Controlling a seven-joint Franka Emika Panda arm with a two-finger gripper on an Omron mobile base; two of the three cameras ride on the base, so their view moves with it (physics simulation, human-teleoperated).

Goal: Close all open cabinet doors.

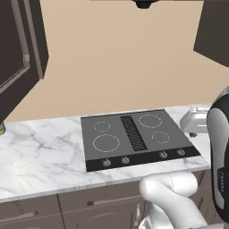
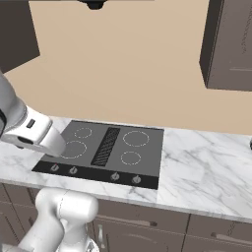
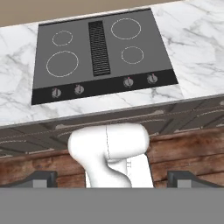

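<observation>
In the left base view a dark cabinet door (image 1: 20, 53) stands swung out from the wall at the upper left, its framed panel angled into the room and hanging over the left end of the marble counter (image 1: 40, 152); that, I judge, is the door to be shut. A second dark cabinet corner (image 1: 214, 31) shows at the upper right, and I cannot tell whether it is open. The black cooktop (image 1: 134, 136) lies flat in the middle, with the arm's grey forearm (image 1: 219, 152) rising along the right edge, well apart from the open door. In the right base view a cabinet (image 2: 229, 44) hangs at the upper right and looks flush with its box, while another dark panel (image 2: 17, 34) juts in at the upper left; the forearm (image 2: 29, 130) reaches across just over the cooktop's left corner. In the hand view the camera looks down on the cooktop (image 3: 100, 57) and the brown drawer fronts (image 3: 188, 153) below the counter edge; the two finger tips (image 3: 41, 178) sit wide apart at the bottom with nothing between them. The risk, as I see it, is a long swing to the left: the elbow could clip the door's free edge or push it further open. The air above the cooktop is free, so a high path looks safest.
</observation>
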